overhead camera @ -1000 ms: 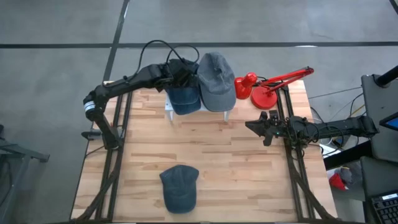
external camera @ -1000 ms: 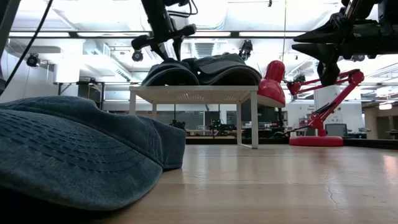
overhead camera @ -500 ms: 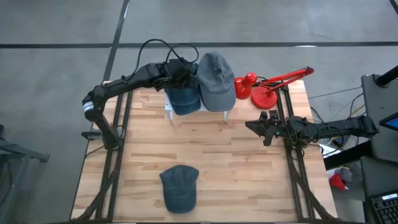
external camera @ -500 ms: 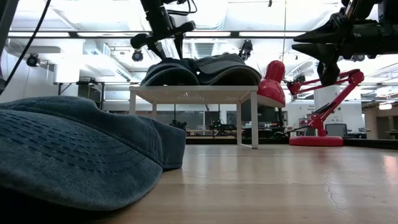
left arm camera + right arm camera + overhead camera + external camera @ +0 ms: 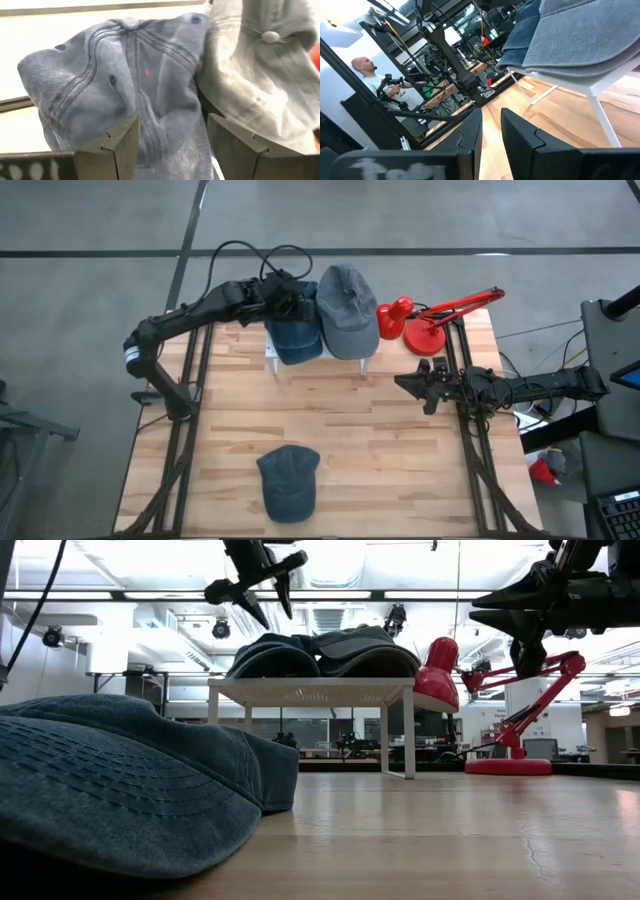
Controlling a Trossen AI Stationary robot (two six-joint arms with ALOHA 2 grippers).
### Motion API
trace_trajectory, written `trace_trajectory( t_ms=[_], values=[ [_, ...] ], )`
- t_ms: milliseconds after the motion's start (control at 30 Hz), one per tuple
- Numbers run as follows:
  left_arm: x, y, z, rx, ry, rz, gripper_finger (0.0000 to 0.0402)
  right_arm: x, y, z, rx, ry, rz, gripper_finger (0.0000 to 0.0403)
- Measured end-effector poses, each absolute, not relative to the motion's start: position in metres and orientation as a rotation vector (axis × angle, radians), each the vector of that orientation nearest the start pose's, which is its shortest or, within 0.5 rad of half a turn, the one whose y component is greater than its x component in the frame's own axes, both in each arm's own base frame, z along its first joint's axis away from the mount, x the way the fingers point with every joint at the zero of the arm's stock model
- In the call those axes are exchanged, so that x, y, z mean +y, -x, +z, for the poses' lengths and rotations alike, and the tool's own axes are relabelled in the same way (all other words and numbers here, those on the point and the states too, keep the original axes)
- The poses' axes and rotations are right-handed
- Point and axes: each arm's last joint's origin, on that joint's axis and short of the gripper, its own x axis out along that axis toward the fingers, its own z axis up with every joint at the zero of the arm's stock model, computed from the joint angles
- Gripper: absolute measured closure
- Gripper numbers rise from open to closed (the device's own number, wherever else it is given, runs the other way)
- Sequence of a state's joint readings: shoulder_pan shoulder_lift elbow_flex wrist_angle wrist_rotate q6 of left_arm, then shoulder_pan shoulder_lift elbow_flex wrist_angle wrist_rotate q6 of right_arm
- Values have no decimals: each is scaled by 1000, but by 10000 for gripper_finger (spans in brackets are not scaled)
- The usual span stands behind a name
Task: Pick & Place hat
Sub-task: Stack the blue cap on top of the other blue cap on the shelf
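Observation:
A dark blue cap [image 5: 295, 338] and a grey cap [image 5: 347, 310] lie side by side, crowns up, on a small white stand [image 5: 310, 692] at the table's far edge. Another blue cap [image 5: 288, 480] lies flat on the table near its near edge. My left gripper [image 5: 287, 290] is open and hangs above the dark blue cap's far side, clear of it [image 5: 262, 575]. In the left wrist view its fingers frame the cap's crown [image 5: 130, 85]. My right gripper [image 5: 418, 385] waits above the table's right side, its fingers a narrow gap apart [image 5: 491, 130].
A red desk lamp [image 5: 432, 320] stands at the far right corner, next to the grey cap. Bare wood [image 5: 350, 420] lies between the stand and the near cap. A person [image 5: 370, 75] shows in the room beyond the table.
My left gripper has risen straight off the dark blue cap on the stand and drawn slightly toward the table's far left. Both caps on the stand have stayed where they were.

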State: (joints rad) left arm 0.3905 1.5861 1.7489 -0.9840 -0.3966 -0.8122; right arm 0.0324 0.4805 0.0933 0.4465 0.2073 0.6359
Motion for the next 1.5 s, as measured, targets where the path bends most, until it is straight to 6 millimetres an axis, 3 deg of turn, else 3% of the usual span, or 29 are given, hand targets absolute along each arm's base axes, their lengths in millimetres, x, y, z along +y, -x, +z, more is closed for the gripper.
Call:
trace_trajectory(
  t_ms=[200, 367, 700, 933, 1133, 1500],
  values=[
    [117, -285, 409, 475, 727, 966, 179, -2, -131, 194, -113, -641, -150, 335],
    [93, -282, 419, 477, 733, 858, 179, -2, -131, 194, -113, -641, -150, 335],
    [19, -292, 423, 512, 782, 652, 179, -2, -131, 194, -112, -638, -151, 335],
    [-34, -285, 416, 579, 910, 625, 179, -2, -131, 194, -113, -638, -150, 335],
    [-78, -279, 393, 606, 1037, 658, 179, -2, -131, 194, -113, -639, -150, 335],
    [-135, -269, 324, 659, 1340, 726, 179, -2, -131, 194, -110, -640, -144, 335]
  ],
)
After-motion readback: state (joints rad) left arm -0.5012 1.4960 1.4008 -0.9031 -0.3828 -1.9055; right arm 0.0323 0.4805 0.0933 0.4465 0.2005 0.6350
